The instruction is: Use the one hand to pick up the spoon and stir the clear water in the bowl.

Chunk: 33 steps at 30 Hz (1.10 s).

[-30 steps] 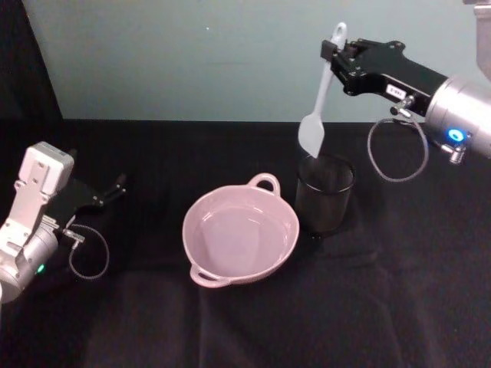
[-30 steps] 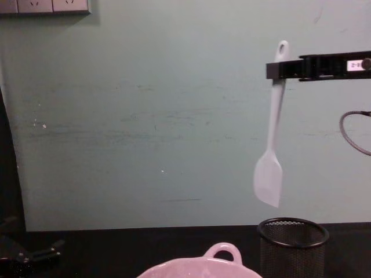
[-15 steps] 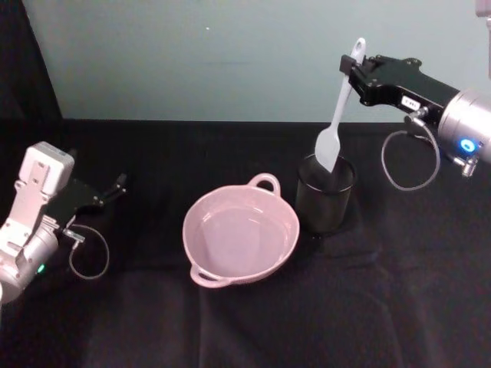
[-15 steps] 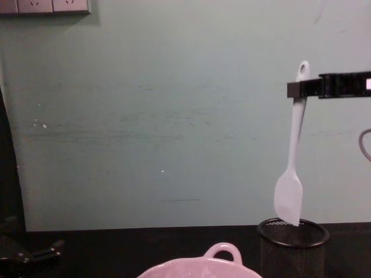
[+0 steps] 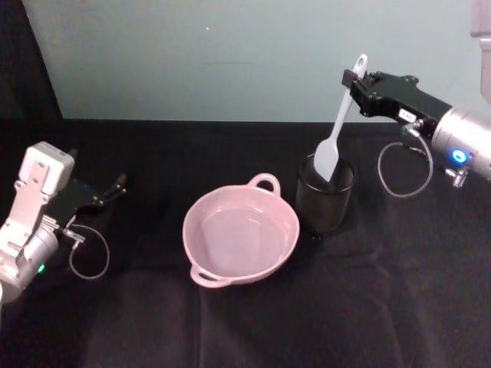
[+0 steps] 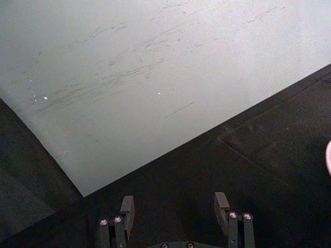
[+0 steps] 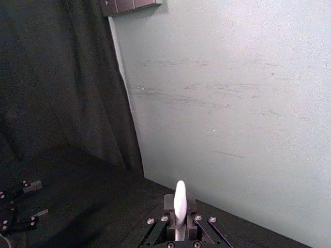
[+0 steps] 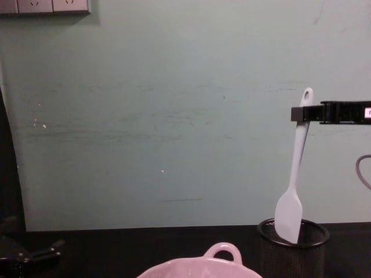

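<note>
The white spoon [image 5: 336, 123] hangs almost upright, its handle top clamped in my right gripper [image 5: 352, 80], which is shut on it. In the chest view the spoon [image 8: 294, 185] has its flat blade dipping inside the rim of the black mesh cup [image 8: 293, 252], with the right gripper [image 8: 298, 113] high at the right edge. The right wrist view shows the spoon's handle end [image 7: 180, 202] between the fingers. The pale pink bowl [image 5: 241, 234] with water sits left of the cup; its rim [image 8: 203, 267] shows low in the chest view. My left gripper [image 6: 174, 207] is open, parked at the far left [image 5: 107, 193].
The black mesh cup [image 5: 324, 193] stands just right of the bowl on the black cloth. A pale green wall rises behind the table. A grey cable loop [image 5: 403, 170] hangs under the right arm. Open cloth lies in front of the bowl.
My right gripper has moved right and down with the spoon. The blade went from hanging above and left of the cup to dipping inside its rim. The left arm stayed still.
</note>
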{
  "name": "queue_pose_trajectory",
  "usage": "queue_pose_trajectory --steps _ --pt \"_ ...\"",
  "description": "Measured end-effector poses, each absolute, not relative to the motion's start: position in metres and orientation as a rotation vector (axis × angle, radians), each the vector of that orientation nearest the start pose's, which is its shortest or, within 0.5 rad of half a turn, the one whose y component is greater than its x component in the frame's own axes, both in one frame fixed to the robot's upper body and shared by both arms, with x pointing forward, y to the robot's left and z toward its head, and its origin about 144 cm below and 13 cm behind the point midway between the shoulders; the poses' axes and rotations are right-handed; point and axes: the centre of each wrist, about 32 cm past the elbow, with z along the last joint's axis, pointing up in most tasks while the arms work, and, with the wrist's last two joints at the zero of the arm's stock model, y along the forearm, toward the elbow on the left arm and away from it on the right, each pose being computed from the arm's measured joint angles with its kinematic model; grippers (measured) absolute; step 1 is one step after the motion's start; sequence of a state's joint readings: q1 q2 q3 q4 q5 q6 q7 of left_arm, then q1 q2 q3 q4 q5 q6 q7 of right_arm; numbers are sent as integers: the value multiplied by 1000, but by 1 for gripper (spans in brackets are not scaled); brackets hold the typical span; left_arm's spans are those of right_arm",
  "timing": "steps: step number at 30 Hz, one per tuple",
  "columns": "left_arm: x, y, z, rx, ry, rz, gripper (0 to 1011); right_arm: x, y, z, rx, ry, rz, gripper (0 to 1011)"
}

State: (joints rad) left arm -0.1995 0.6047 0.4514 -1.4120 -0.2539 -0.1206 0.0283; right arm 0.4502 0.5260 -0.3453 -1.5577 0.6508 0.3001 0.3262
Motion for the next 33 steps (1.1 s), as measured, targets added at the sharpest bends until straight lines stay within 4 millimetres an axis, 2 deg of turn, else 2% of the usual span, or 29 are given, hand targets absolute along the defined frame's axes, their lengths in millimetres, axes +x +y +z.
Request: queue_pose_trajectory --steps 10,33 --pt "489 310 1140 304 -285 1248 1011 555 -285 1263 -8 98 -942 118" --pt "489 310 1140 304 -285 1248 1011 558 -295 1229 32 185 -967 118"
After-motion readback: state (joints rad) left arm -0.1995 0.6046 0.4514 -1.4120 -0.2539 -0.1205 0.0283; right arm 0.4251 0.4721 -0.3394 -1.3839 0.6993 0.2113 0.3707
